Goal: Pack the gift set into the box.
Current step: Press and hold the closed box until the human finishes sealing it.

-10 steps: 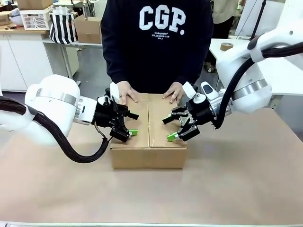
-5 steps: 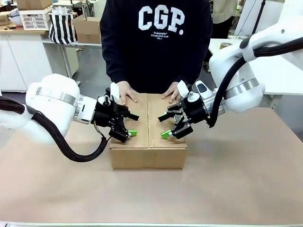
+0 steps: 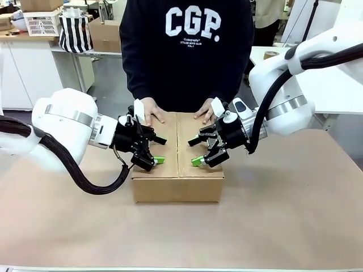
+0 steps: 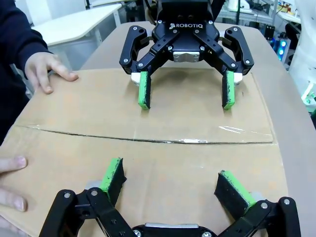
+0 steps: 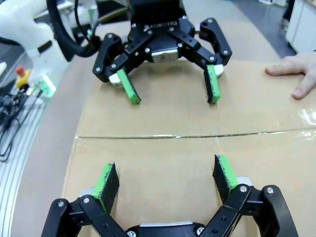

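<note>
The box stands at the table's middle with its top flaps shut and a taped seam across the lid. The gift set is out of view. My left gripper hovers open over the lid's left half, and my right gripper hovers open over the right half, facing it. In the left wrist view my left gripper points at the right gripper across the seam. In the right wrist view my right gripper faces the left gripper. The person's hands press on the lid's far edge.
The person stands close behind the box at the far side. A smaller brown carton, a striped bag and a white basket sit far back left. A tape roll lies on a white table at the right.
My right gripper has moved left over the box lid, closer to the seam. The left gripper has barely shifted. The person's hands stay on the far edge.
</note>
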`<state>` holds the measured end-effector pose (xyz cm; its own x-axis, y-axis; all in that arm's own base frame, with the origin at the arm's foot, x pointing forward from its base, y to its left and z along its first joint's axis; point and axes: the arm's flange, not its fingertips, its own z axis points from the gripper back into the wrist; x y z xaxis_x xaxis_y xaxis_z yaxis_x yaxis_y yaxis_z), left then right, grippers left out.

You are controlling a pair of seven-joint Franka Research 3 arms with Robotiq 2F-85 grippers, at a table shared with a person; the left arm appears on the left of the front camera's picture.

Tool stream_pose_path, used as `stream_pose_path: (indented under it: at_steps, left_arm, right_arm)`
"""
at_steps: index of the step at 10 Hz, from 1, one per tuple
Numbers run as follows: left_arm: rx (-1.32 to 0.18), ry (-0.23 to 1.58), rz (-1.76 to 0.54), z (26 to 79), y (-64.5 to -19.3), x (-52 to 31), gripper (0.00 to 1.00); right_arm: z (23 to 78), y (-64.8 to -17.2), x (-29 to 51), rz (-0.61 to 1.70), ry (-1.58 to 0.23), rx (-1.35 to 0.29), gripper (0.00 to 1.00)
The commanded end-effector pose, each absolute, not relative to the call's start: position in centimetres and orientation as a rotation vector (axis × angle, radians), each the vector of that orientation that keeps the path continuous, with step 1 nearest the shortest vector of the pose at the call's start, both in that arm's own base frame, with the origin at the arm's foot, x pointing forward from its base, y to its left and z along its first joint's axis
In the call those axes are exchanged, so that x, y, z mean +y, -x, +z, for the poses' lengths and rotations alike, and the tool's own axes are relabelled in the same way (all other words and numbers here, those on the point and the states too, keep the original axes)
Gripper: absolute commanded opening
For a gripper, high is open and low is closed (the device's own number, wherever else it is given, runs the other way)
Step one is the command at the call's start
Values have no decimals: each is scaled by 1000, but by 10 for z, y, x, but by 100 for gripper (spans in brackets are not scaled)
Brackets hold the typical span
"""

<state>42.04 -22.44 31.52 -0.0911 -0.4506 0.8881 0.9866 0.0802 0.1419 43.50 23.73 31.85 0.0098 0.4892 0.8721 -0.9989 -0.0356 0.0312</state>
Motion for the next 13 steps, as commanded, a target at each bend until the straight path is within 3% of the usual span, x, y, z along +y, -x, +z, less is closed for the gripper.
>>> stream_pose_path:
  at_steps: [1, 13]
  left_arm:
    - [-997, 734, -1398, 315, -420, -224, 100]
    - [-997, 734, -1398, 315, -420, -224, 100]
  right_arm:
    - [319, -435, 237, 1424, -864, -791, 100]
    - [319, -435, 237, 1424, -864, -791, 100]
